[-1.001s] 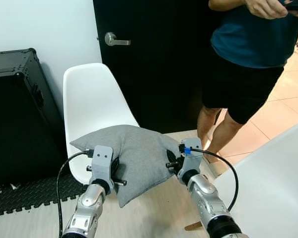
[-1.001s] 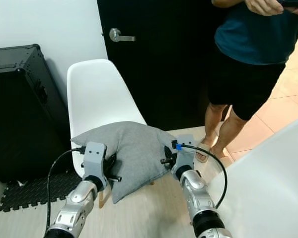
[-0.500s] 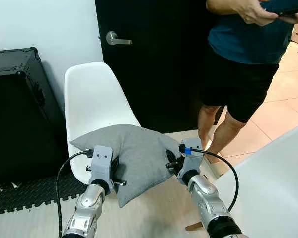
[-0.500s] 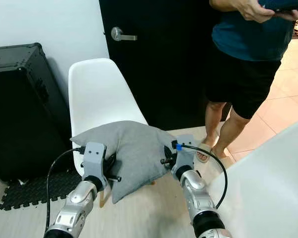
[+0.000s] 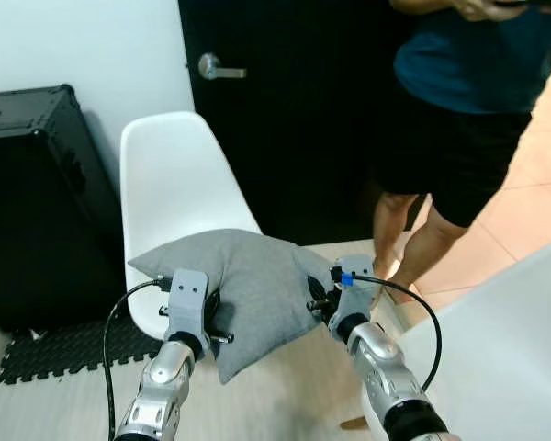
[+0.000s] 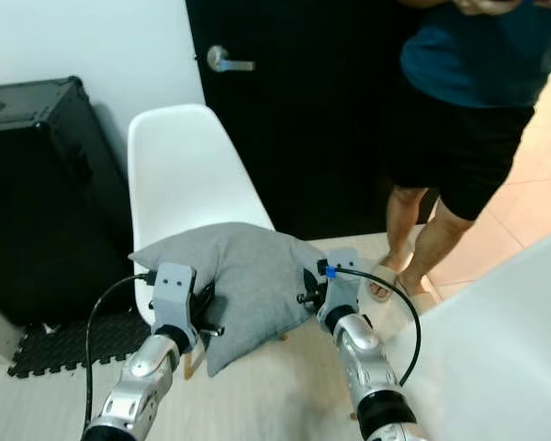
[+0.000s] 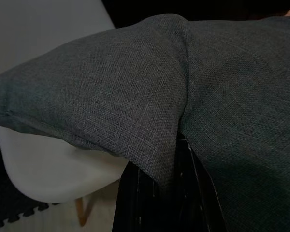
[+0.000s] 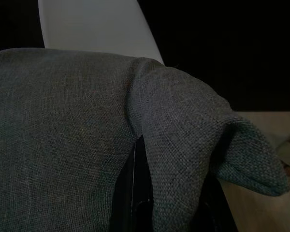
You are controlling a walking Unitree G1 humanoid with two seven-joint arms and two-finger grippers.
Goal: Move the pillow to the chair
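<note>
Grey pillow (image 5: pixel 248 289): you are holding it over the chair (image 5: pixel 170 197), left claw (image 5: pixel 209 310) and right claw (image 5: pixel 314 299) both clamped on its edges.

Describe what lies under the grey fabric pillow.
Under the grey fabric pillow is the white plastic chair, its seat mostly covered. The left gripper and right gripper clamp its sides.

Pinched between the left gripper (image 5: pixel 205 310) and right gripper (image 5: pixel 320 299), the pillow (image 5: pixel 248 289) is coarse grey woven cloth, matt. Just beyond them, the chair (image 5: pixel 170 193) is smooth white plastic on wooden legs. The arms look brushed silver metal.
</note>
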